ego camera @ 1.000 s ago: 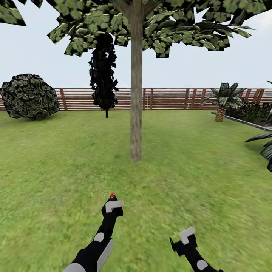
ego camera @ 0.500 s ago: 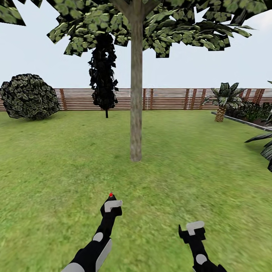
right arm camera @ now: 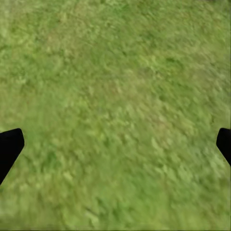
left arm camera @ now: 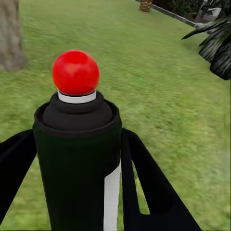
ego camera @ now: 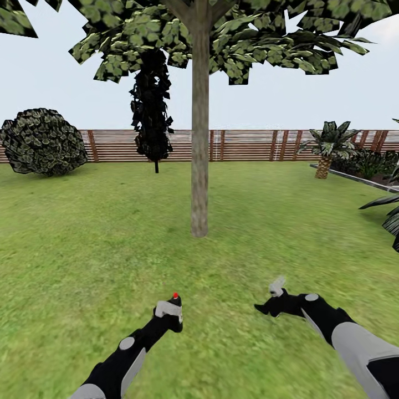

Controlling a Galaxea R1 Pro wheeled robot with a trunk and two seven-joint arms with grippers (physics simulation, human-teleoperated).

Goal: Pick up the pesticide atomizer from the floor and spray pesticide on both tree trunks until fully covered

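Atomizer in hand, short of the tree trunk (ego camera: pixel 199 138)

Left gripper (ego camera: pixel 169 311) jaws clamp the pesticide atomizer (left arm camera: pixel 79 159) — red dot up — on the near side of the trunk; right gripper (ego camera: pixel 271 299) jaws spread wide over the lawn (ego camera: pixel 83 233), empty.

The head view looks forward over the lawn (ego camera: pixel 83 233) toward the trunk (ego camera: pixel 199 166), from well back. The left wrist view sits very near the atomizer (left arm camera: pixel 79 159) and faces the same trunk (left arm camera: pixel 10 36). The right wrist view looks down on lawn (right arm camera: pixel 115 106).
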